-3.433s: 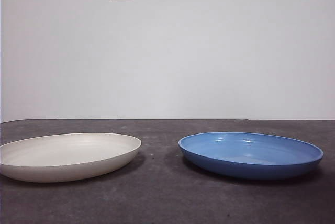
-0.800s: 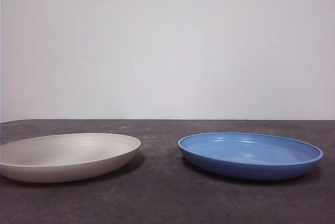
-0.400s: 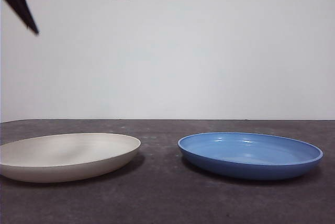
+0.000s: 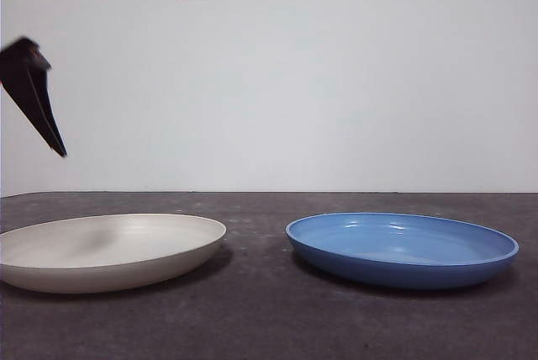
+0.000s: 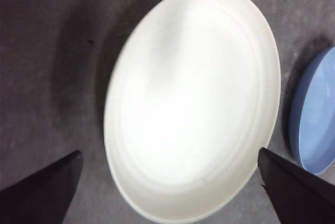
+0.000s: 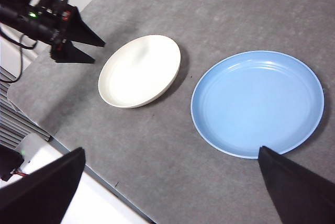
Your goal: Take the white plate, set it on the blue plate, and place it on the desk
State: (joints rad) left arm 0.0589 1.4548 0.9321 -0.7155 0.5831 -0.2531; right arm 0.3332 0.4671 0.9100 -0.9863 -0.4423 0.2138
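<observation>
nothing is done yet: white plate (image 4: 109, 251) and blue plate (image 4: 402, 247) lie apart on the desk (image 4: 252, 318); left gripper (image 5: 167, 182) hovers above the white plate, fingers spread, right gripper (image 6: 172, 182) likewise released, waiting high.

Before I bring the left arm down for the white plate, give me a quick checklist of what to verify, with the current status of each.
1. Left gripper open: ok, jaws spread wide.
2. Left gripper above the white plate: ok, hanging clear of it, not touching.
3. White plate flat on the desk: ok.
4. Blue plate empty, ready to receive: ok.
5. Gap between the two plates: ok, apart, not touching.
6. Right gripper out of the way: ok, open and high over the desk, holding nothing.
</observation>
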